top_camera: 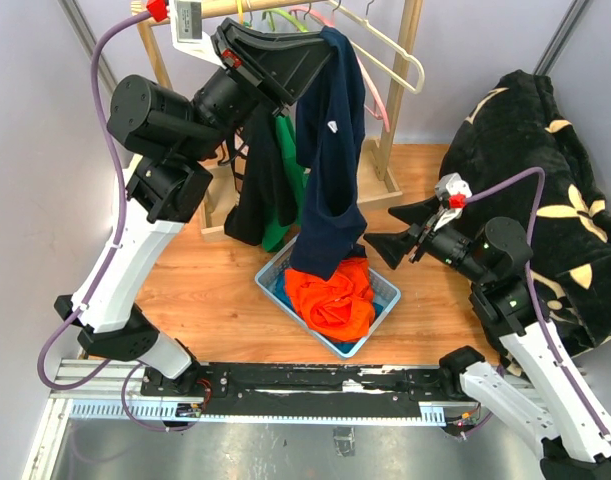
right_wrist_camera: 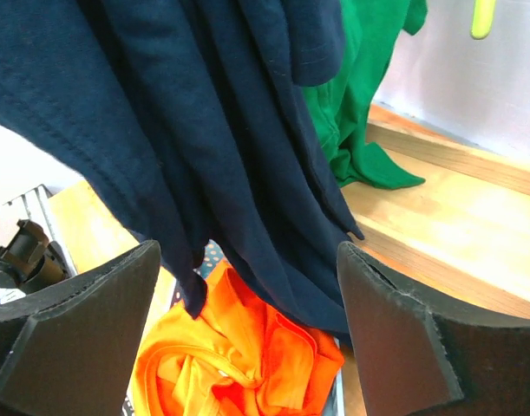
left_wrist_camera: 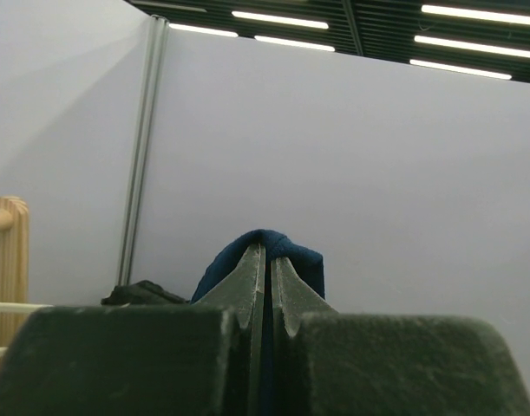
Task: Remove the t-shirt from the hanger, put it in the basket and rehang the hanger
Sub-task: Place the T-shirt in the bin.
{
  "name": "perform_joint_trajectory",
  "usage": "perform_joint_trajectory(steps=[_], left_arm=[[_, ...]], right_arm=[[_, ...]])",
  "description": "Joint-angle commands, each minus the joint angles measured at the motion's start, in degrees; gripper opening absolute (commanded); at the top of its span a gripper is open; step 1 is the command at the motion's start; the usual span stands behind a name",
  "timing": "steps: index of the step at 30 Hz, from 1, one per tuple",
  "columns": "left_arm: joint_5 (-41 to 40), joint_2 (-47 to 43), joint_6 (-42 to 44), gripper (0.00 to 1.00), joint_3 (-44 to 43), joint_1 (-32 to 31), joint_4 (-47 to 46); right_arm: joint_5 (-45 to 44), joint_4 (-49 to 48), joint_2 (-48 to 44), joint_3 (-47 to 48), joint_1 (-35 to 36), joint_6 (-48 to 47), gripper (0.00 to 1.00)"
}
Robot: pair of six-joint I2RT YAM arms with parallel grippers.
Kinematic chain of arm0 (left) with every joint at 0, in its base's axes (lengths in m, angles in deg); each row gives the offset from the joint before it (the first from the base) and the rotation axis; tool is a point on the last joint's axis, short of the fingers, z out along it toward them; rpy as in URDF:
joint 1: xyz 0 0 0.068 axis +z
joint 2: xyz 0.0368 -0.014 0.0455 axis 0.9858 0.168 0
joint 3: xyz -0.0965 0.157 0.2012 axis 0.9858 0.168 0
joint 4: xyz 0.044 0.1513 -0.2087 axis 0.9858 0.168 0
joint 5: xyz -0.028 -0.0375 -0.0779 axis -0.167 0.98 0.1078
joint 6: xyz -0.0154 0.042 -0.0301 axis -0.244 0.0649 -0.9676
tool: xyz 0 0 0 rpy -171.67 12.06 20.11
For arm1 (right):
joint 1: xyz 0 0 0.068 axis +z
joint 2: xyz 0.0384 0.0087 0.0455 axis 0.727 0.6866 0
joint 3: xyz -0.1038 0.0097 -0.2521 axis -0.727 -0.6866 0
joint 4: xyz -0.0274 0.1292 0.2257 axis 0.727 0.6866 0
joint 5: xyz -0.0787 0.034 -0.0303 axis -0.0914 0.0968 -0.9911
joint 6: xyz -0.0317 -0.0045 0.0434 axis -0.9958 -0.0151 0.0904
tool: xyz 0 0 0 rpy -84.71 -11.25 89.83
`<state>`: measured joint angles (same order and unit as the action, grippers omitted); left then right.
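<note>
- We see the left gripper (top_camera: 323,45) pinched tight on the soft navy t-shirt (top_camera: 330,170), which hangs in long folds beside the wooden rack (top_camera: 393,130).
- The right gripper (top_camera: 387,232) gapes wide near its hem, above 1 lattice basket (top_camera: 377,318) of crumpled orange cloth (top_camera: 330,300).

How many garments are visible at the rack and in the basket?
5: navy t-shirt in the left gripper, black garment and green garment hanging at the rack, orange garment and blue garment in the basket. More may be hidden underneath.

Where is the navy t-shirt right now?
Top view, centre: the navy t-shirt hangs from the shut left gripper, in front of the wooden rack, its lower end over the blue basket.
</note>
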<state>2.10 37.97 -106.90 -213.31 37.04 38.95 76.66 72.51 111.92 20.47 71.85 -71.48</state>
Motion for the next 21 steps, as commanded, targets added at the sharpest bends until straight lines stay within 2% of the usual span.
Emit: perform_joint_trajectory(steps=[1, 8, 15, 21], left_arm=[[-3.4, -0.5, 1.7, 0.01, -0.4, -0.7, -0.7], [-3.9, -0.9, 1.9, 0.01, 2.8, -1.2, -1.8], [-2.4, -0.7, 2.9, 0.0, 2.8, -3.8, -1.7], [-1.3, -1.8, 3.8, 0.0, 4.3, -6.4, -0.6]], right_arm=[[1.6, -3.5, -0.3, -0.6, 1.7, -0.1, 0.85], [2.9, -6.6, 2.6, -2.3, 3.2, -0.9, 0.9], [0.5, -13.6, 11.9, -2.5, 6.4, -1.1, 0.91], [-5.0, -21.0, 20.5, -1.9, 7.5, -1.8, 0.91]])
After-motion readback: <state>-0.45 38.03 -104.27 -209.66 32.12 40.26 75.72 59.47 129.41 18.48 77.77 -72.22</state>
